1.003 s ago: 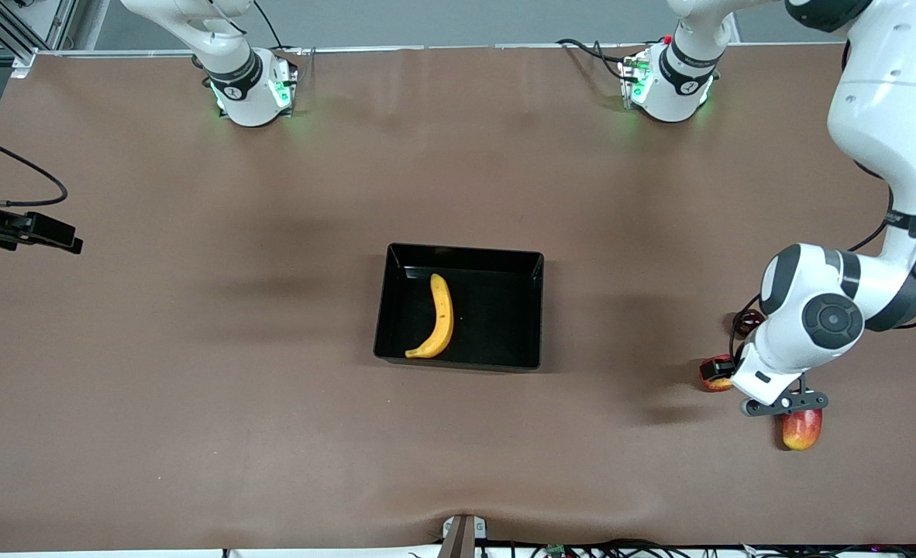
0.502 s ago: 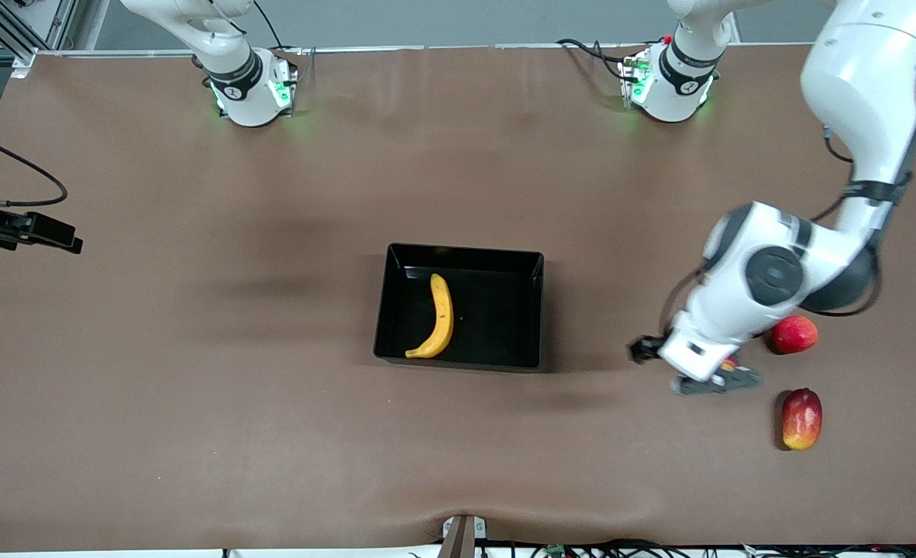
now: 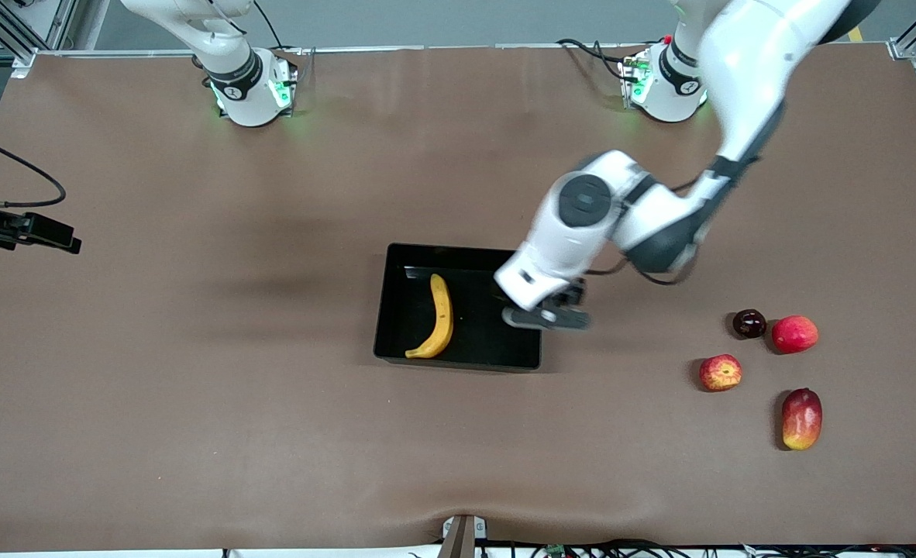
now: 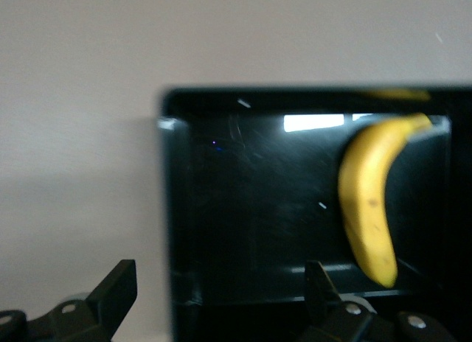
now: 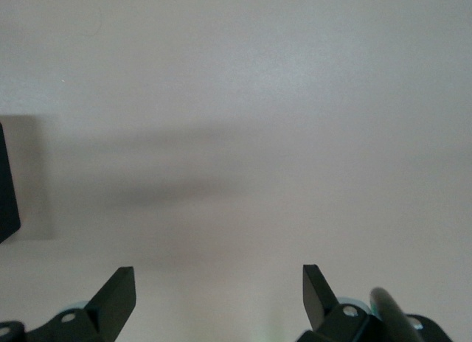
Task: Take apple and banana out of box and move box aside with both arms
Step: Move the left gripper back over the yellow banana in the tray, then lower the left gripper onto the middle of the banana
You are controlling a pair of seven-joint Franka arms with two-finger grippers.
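A: Front view, quick check — what's been changed since a sec ago?

B: Left gripper [image 3: 545, 316] has been swung off the fruit cluster at the left arm's end of the table and is now over the box [image 3: 396, 310], at its wall toward the left arm's end. Jaws are spread wide, nothing held; same in the left wrist view, where the left gripper [image 4: 217, 298] is seen empty above the box [image 4: 243, 209].

A: Apple?

B: Apple [image 3: 720, 373] has been left on the table, well apart from the box, near a pinkish-red fruit [image 3: 795, 334], a small dark fruit [image 3: 749, 323] and a mango-like fruit [image 3: 802, 418]. So that step is judged done.

A: Banana?

B: Banana [image 3: 436, 317] is unchanged, lying in the box toward the right arm's end. It's also seen in the left wrist view, banana [image 4: 372, 202] on the black floor, untouched.

A: Right arm?

B: Right gripper [image 3: 39, 232] is parked at the table edge, waiting. In the right wrist view the right gripper [image 5: 219, 294] is seen w/ jaws apart over bare table [image 5: 236, 99], empty.

A: Next, prob?

B: Banana pick by the left arm is expected; box move w/ both arms can't be started till then.
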